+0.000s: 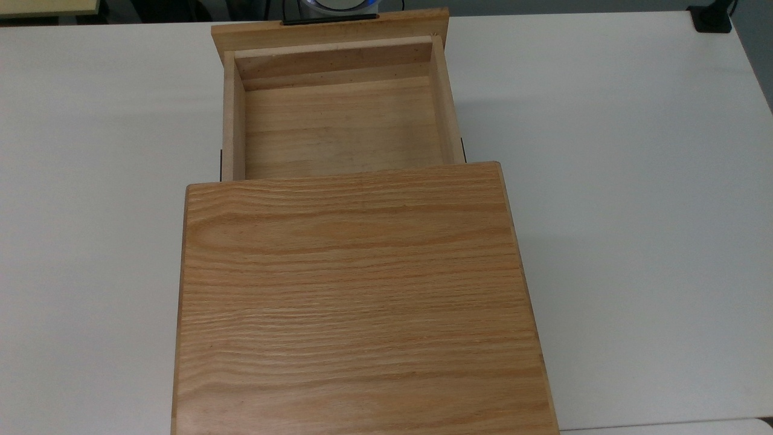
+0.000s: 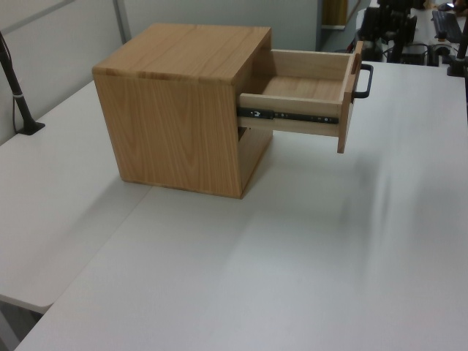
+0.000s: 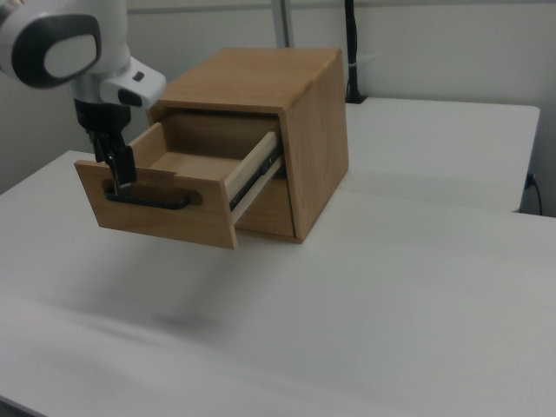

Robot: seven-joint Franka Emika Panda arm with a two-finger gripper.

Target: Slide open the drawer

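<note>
The drawer [image 1: 338,121] stands pulled far out of the oak cabinet [image 1: 356,296], its pale inside bare. In the left view the drawer [image 2: 307,88] hangs on its black side rail, and its black bar handle [image 2: 363,80] stands free. My gripper [image 2: 386,22] is up beyond the handle there, apart from it. In the right view my gripper [image 3: 120,174] hangs in front of the drawer's front panel [image 3: 165,217], at the left end of the handle [image 3: 156,200]. The top view has the handle [image 1: 330,20] at the picture's upper edge.
The cabinet [image 3: 295,113] rests on a white table [image 1: 634,211] with wide bare room on both sides. A black clamp post [image 2: 14,80] stands at the left view's left. A black mount [image 1: 712,18] sits in the top view's upper right corner.
</note>
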